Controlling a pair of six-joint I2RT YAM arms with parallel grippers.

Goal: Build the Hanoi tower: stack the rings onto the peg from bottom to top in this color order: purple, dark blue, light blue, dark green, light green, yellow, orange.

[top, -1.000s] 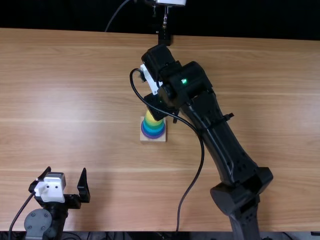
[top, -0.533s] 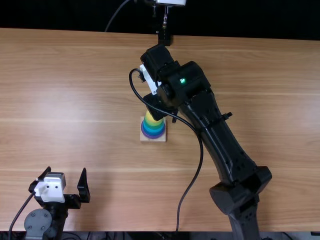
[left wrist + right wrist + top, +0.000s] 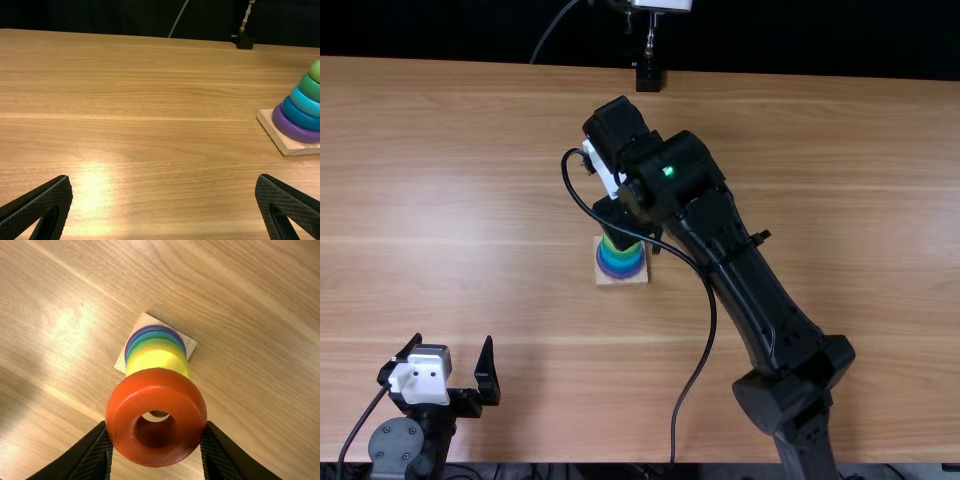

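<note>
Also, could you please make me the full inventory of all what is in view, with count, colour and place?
purple ring: 1, purple, lowest on base
dark blue ring: 1, dark blue, second
light blue ring: 1, light blue, third
dark green ring: 1, dark green, fourth
light green ring: 1, light green, fifth
yellow ring: 1, yellow, stack top
orange ring: 1, orange, in right gripper
base: 1, pale wood, under stack
table: 1, light brown, beneath everything
stand: 1, black foot, far edge
right gripper: 1, black, over stack
left gripper: 1, black, near left corner
</note>
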